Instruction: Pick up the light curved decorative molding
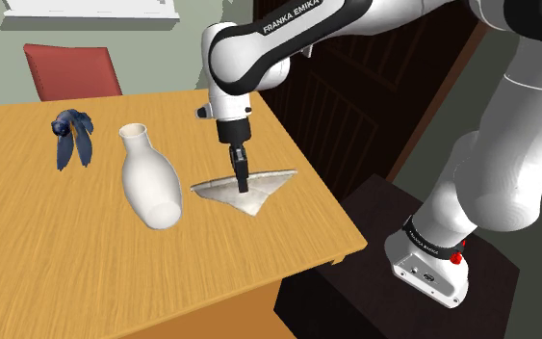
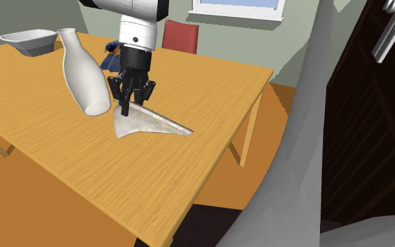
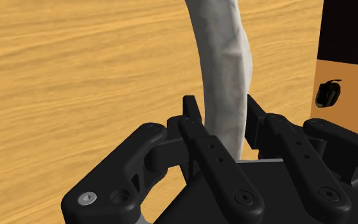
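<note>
Tool down on pale curved molding, fingers clasping it from both sides. Molding lies on wooden table near its edge, just beside white vase

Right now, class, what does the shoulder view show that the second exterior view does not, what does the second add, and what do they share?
Of the two, the shoulder view alone has the lettering on the arm. The second exterior view alone has the white bowl on the table. Both share the wooden table, the white vase, the red chair and the gripper clasping the light curved molding.
</note>
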### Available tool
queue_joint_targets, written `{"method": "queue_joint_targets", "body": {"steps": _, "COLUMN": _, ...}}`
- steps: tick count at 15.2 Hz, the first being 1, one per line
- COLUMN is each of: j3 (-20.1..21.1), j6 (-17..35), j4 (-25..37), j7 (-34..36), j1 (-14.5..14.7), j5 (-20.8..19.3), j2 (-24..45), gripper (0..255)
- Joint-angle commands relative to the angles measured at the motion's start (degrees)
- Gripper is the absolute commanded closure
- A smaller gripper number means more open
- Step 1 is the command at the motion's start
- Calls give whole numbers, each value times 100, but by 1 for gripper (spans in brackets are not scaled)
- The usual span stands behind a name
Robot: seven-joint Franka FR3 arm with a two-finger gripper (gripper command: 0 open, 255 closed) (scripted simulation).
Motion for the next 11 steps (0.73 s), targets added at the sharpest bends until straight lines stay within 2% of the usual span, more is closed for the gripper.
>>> {"method": "queue_joint_targets", "body": {"steps": 1, "j3": -2, "j6": -149, "j4": 78, "j7": 37, "j1": -7, "j5": -7, "j2": -75, "gripper": 255}}
{"method": "queue_joint_targets", "body": {"steps": 11, "j3": -12, "j6": -706, "j4": 384, "j7": 178, "j1": -32, "j5": -20, "j2": -343, "gripper": 255}}
